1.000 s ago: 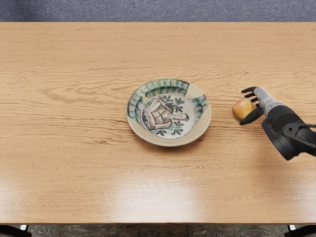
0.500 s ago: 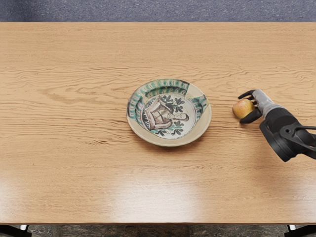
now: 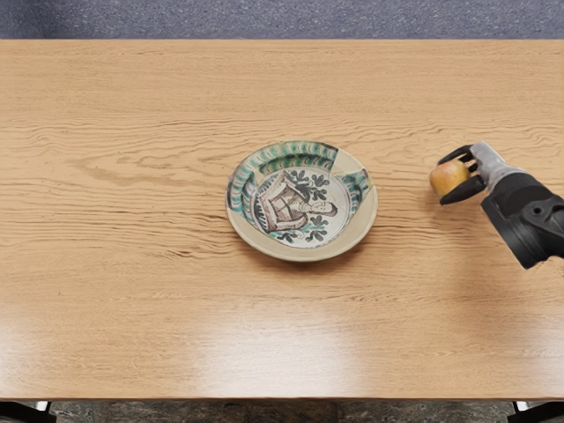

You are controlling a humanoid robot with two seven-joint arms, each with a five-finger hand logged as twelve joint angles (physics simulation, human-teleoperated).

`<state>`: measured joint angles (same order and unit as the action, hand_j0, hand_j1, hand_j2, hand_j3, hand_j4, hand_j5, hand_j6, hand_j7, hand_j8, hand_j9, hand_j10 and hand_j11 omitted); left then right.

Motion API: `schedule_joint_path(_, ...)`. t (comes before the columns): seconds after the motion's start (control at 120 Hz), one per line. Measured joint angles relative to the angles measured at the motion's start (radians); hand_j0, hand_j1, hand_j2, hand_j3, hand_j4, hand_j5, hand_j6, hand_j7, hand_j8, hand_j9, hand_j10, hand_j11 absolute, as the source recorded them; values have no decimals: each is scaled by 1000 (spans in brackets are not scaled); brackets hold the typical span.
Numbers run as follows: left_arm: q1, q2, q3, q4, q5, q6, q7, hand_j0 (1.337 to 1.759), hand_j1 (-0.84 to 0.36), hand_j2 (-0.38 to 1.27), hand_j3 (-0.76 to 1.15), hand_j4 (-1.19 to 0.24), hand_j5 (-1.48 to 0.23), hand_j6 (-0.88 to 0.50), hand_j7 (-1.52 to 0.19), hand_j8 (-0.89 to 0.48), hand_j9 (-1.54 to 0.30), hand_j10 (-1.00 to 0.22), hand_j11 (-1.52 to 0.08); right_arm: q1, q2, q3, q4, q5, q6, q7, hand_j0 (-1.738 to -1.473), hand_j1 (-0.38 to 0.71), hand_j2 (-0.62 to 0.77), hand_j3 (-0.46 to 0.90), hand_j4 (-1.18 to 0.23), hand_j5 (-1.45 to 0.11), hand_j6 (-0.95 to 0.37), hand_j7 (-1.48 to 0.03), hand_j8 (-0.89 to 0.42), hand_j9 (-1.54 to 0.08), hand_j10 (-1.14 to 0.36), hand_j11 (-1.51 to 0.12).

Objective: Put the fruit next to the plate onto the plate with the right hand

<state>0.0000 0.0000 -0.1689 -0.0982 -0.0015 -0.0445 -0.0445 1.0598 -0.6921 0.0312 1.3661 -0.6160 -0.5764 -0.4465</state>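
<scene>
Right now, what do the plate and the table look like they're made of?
Plate: likely glazed ceramic, from its cream rim and painted green and brown design. Table: wood or wood veneer, with running grain lines; a pale sheen near the front edge suggests a satin finish.

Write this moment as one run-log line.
right hand: shut on fruit | fruit: right of plate, not on it | left arm: unseen
</scene>
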Motion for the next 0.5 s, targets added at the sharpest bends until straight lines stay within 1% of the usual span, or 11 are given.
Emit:
schedule_joint_path(0.05, 0, 0, 0, 0, 0, 0, 0, 1658, 53, 50, 0, -247, -321, -247, -321, -247, -321, -247, -321, 3, -25, 41, 5, 27, 65, 0, -1653, 184, 72, 0, -507, -817, -307, -805, -374, -802, -595, -767)
schedule_joint_path(0.133, 0, 0, 0, 0, 0, 0, 0, 1658, 53, 50, 0, -247, -321, -247, -321, -247, -321, -247, -321, 1, -62, 125, 12, 79, 226, 1, -1653, 189, 76, 0, -497, -829, -296, -814, -365, -809, -613, -784)
schedule_joint_path(0.217, 0, 0, 0, 0, 0, 0, 0, 1658, 53, 50, 0, -247, -321, -247, -321, -247, -321, -247, -321, -1, -83, 196, 16, 132, 376, 0, -1653, 194, 90, 0, -491, -840, -291, -821, -361, -816, -625, -797)
schedule_joint_path(0.275, 0, 0, 0, 0, 0, 0, 0, 1658, 53, 50, 0, -247, -321, -247, -321, -247, -321, -247, -321, 5, -90, 229, 20, 163, 448, -2, -1653, 197, 100, 0, -492, -848, -293, -827, -359, -822, -632, -806)
schedule_joint_path(0.375, 0, 0, 0, 0, 0, 0, 0, 1658, 53, 50, 0, -247, -321, -247, -321, -247, -321, -247, -321, 40, -94, 256, 53, 187, 496, -22, -1653, 204, 113, 0, -485, -864, -283, -842, -357, -837, -625, -825)
schedule_joint_path(0.5, 0, 0, 0, 0, 0, 0, 0, 1658, 53, 50, 0, -247, -321, -247, -321, -247, -321, -247, -321, 89, -81, 263, 113, 196, 472, -44, -1653, 204, 126, 0, -486, -879, -281, -854, -351, -856, -614, -843)
